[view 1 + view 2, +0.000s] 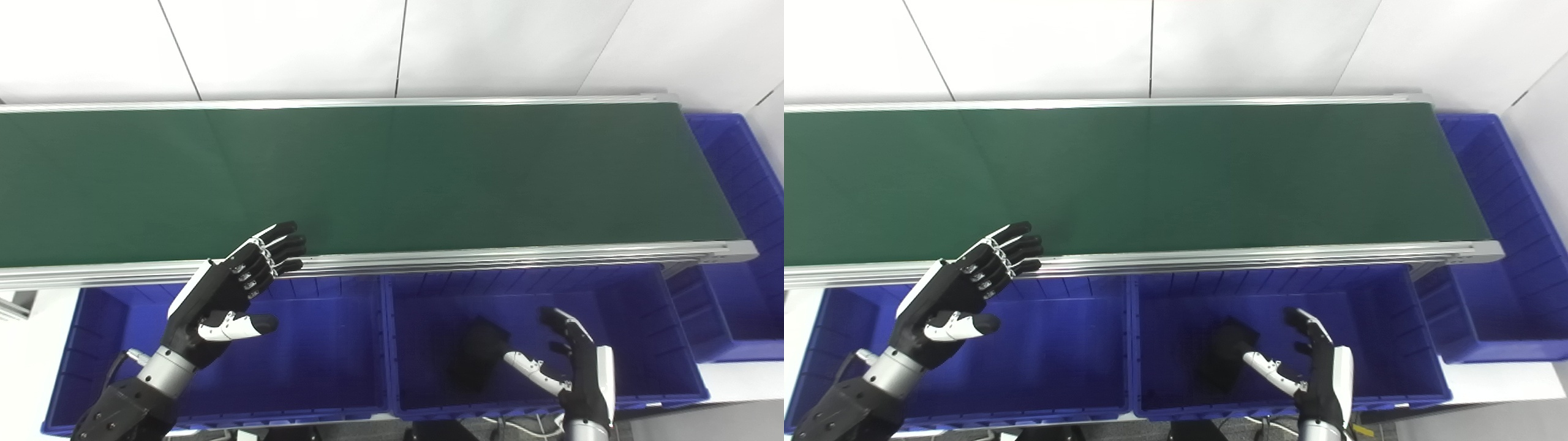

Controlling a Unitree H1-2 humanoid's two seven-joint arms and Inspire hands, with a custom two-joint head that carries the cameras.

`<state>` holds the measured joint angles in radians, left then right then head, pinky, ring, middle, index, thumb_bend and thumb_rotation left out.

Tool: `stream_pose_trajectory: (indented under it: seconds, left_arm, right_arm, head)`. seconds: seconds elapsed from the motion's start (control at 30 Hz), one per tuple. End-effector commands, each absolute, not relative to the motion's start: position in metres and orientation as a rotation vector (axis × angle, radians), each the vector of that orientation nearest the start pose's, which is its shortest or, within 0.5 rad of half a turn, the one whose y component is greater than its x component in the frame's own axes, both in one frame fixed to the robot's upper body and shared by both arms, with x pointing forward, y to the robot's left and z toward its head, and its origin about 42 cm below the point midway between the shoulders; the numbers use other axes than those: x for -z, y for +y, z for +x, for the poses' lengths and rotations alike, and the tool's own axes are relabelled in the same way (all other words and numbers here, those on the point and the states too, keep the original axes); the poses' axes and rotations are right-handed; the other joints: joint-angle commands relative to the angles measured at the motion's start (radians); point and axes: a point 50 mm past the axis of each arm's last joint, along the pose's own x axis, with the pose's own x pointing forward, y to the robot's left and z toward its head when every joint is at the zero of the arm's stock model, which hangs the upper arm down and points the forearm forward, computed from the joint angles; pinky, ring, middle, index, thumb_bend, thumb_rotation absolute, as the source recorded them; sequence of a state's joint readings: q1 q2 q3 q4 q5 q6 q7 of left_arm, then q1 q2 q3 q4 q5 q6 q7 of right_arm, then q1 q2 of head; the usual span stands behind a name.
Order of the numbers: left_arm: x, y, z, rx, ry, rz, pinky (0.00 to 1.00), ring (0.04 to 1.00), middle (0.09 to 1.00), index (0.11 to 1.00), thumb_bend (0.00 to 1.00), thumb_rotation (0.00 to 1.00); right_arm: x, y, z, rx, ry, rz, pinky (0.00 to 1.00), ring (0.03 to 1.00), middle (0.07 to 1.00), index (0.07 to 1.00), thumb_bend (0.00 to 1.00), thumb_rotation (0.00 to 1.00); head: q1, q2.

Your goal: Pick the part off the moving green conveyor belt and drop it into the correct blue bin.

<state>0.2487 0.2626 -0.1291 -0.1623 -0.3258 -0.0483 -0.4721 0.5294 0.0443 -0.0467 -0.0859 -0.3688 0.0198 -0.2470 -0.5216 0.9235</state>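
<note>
The green conveyor belt [392,177] runs across the view with nothing on it. A dark part [481,355] lies in the right-hand front blue bin [643,331], next to the thumb of my right hand [572,361]. My right hand is open over that bin and holds nothing. My left hand [236,288] is open and empty, raised above the left front blue bin [318,355], its fingertips [288,248] at the belt's near rail.
A third blue bin [741,202] stands past the belt's right end. The belt's silver rail [490,257] runs just above the two front bins. White wall panels rise behind the belt.
</note>
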Motion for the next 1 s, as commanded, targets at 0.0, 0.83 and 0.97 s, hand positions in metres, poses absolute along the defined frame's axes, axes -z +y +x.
stream_pose_trajectory:
  seconds: [0.0,0.83,0.97]
  left_arm:
    - [-0.097,0.242,0.193,0.574,0.004,-0.109,0.85,0.868,0.86,0.884,1.0,0.38]
    - [-0.088,0.229,0.189,0.578,-0.003,-0.089,0.85,0.873,0.863,0.888,0.99,0.38]
    - [-0.086,0.225,0.186,0.576,-0.004,-0.083,0.85,0.869,0.86,0.892,0.99,0.39]
  right_arm:
    - [-0.033,-0.249,0.087,0.356,0.412,-0.409,0.83,0.935,0.963,1.0,0.69,0.28]
    - [-0.168,-0.175,0.132,0.105,-0.076,-0.366,0.73,0.807,0.822,0.843,0.68,0.23]
    - [-0.17,-0.154,0.148,-0.017,-0.106,-0.331,0.74,0.812,0.814,0.838,0.69,0.24]
  head:
    - [0.004,-0.002]
    - [0.113,-0.06]
    - [0.156,-0.071]
